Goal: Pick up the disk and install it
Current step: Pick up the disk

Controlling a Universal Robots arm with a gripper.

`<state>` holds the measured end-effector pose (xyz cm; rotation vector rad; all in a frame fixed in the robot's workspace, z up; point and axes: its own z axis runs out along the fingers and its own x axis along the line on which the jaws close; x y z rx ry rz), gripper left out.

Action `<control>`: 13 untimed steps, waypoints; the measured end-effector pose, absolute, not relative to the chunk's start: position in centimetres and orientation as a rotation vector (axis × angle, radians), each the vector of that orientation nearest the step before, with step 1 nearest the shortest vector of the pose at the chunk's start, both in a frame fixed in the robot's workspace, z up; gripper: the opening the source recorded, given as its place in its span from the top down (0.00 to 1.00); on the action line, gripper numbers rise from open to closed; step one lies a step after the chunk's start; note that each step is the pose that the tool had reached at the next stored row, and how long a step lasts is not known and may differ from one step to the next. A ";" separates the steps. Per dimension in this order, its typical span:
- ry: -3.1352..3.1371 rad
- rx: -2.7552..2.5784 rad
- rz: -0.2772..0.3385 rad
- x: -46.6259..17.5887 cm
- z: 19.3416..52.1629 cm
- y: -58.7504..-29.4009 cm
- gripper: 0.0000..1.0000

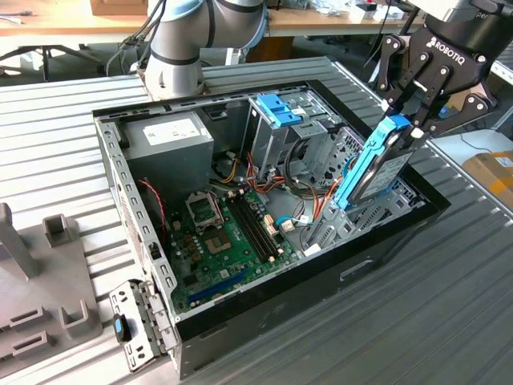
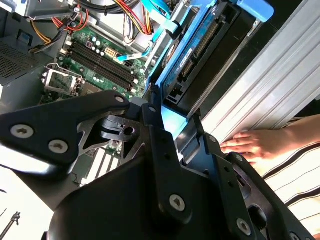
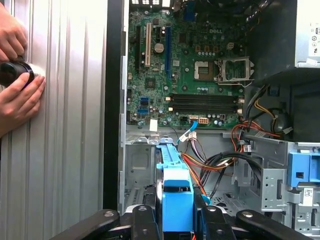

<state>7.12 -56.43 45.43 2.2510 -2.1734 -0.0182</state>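
Observation:
The disk [image 1: 375, 170], grey metal in a light-blue bracket, stands steeply tilted at the right end of the open computer case [image 1: 385, 241]. Its lower end is down inside the case by the metal bay, and its upper end sticks out above the rim. My gripper [image 1: 410, 124] is shut on the upper end of the bracket. In both wrist views the black fingers [image 2: 155, 135] [image 3: 142, 220] clamp the blue bracket [image 2: 170, 125] [image 3: 176, 197]. The disk [image 2: 200, 45] extends away from them toward the case interior.
Inside the case lie the green motherboard [image 1: 224, 233], a grey power-supply box [image 1: 172, 132], a tall cage with blue tabs [image 1: 280, 108] and loose cables [image 3: 220, 162]. A person's hands [image 3: 15, 90] [image 2: 255, 142] rest on the ribbed table beside the case. Grey fixtures [image 1: 40, 273] sit on the exterior view's left.

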 end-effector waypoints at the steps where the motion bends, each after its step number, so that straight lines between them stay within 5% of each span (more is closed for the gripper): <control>1: -2.174 2.251 -0.018 7.3 45.4 -56.4 0.64; 13: -2.174 2.251 -0.018 7.4 43.4 -56.4 0.64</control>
